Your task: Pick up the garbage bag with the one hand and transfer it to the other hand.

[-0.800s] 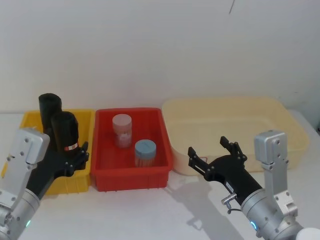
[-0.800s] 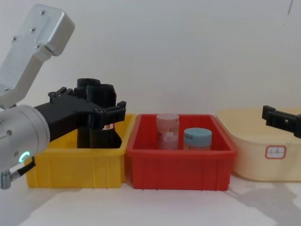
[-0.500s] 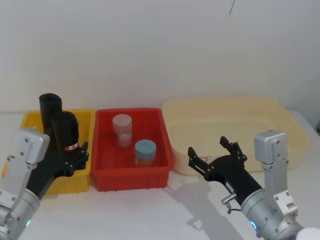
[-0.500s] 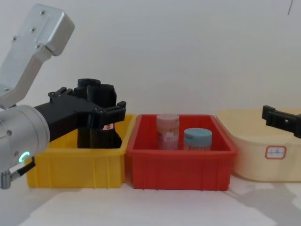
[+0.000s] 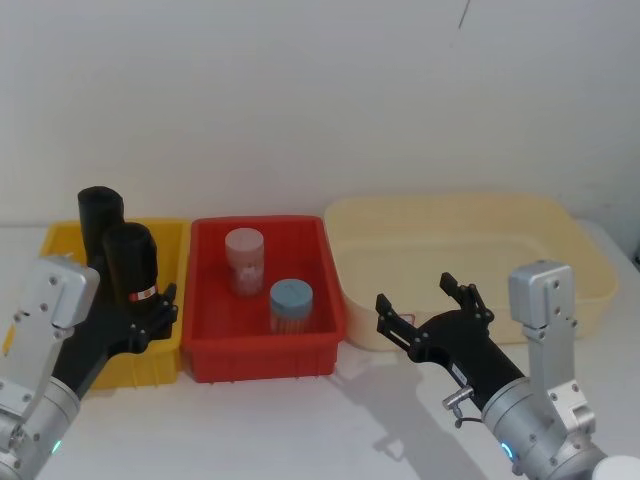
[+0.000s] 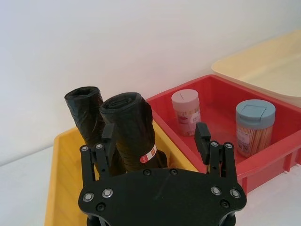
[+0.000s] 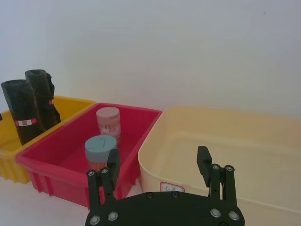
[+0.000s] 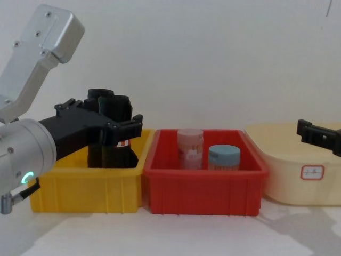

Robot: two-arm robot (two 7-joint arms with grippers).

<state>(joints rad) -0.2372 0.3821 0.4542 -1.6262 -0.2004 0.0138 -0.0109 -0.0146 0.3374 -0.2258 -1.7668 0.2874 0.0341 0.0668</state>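
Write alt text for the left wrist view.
The open left gripper has a finger on each side of a labelled black garbage bag standing in a yellow bin, with a plain black roll beside it. The neighbouring red bin holds a pink jar and a blue-lidded jar.

Head view looks down from high on the near side; chest view faces forward, seemingly level with the red bin [image 8: 202, 186]. Wrist views look forward over the left gripper [image 6: 155, 134] and right gripper [image 7: 158, 157]. All share that bin.
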